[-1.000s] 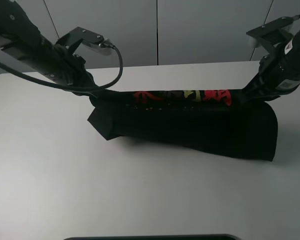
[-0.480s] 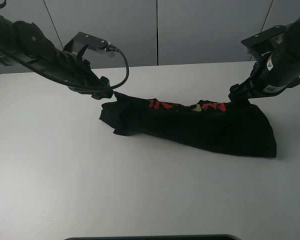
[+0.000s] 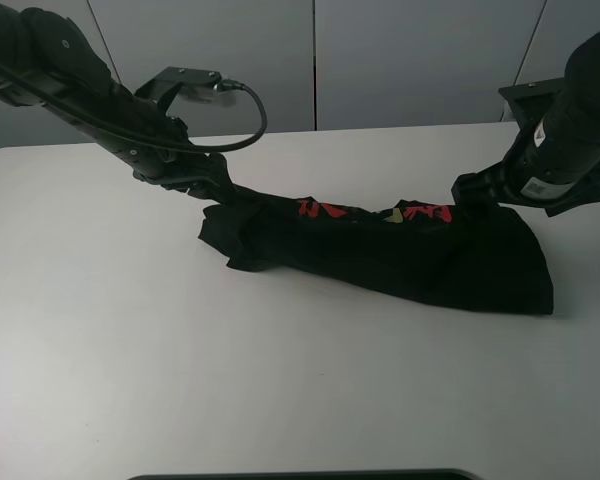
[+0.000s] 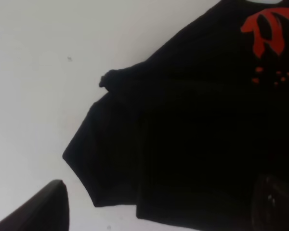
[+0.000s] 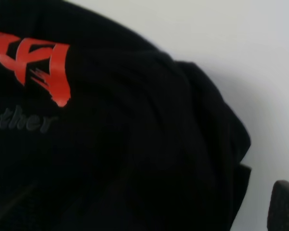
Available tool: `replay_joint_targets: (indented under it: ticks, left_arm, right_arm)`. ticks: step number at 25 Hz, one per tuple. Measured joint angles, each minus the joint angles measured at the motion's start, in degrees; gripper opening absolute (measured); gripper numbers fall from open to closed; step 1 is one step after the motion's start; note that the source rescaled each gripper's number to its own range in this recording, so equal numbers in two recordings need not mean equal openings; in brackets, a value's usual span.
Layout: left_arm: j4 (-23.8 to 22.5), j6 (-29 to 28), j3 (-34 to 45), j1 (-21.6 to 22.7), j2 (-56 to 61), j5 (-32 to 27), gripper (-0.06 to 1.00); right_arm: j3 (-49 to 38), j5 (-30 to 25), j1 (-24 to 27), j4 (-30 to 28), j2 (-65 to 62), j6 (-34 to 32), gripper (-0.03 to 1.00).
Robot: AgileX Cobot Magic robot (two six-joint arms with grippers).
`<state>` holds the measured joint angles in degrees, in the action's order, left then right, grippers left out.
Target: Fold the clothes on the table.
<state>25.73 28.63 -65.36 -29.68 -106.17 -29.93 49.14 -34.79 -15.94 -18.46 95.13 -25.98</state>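
Observation:
The black T-shirt (image 3: 400, 255) lies bunched in a long strip on the white table (image 3: 280, 400), with red and yellow characters (image 3: 325, 209) along its far edge. My left gripper (image 3: 212, 190) hovers at the shirt's left end, open, with its two fingertips (image 4: 53, 207) wide apart over the cloth (image 4: 183, 134). My right gripper (image 3: 472, 190) is at the shirt's right end. Its wrist view shows the cloth (image 5: 111, 144) lying loose and one finger (image 5: 284, 207) off to the side, so it looks open.
A dark flat object (image 3: 300, 474) sits at the table's front edge. Grey wall panels (image 3: 410, 60) stand behind the table. Bare tabletop lies in front of the shirt and to its left.
A second ago both grippers held the shirt's far edge up and taut. They lowered it, the shirt slumped onto the table, and the jaws have let go.

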Motion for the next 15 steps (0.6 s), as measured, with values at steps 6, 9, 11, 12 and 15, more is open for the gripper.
replay_joint_targets:
  ticks: [6,9,11,12,15]
  left_arm:
    - [-1.1,-0.1,-1.0,0.0,0.0,-2.4,0.98]
    - [-2.6,-0.9,-1.1,0.0,0.0,-3.1,0.98]
    - [-3.0,-1.1,-1.1,0.3,0.0,-3.4,0.98]
    - [-3.1,-1.1,-1.1,0.3,0.0,-3.6,0.98]
    - [-3.5,-1.3,-1.1,0.5,0.0,-3.7,0.98]
  right_arm:
    - [0.0,-2.5,0.0,1.1,2.0,-0.6,0.99]
    - [0.0,-2.6,0.1,2.0,3.8,-3.0,1.00]
    - [0.0,-2.2,1.4,3.6,4.6,-4.0,0.99]
    - [0.0,-1.8,2.3,4.6,4.9,-4.3,0.99]
    - [0.0,-1.0,5.5,7.4,5.5,-3.7,0.99]
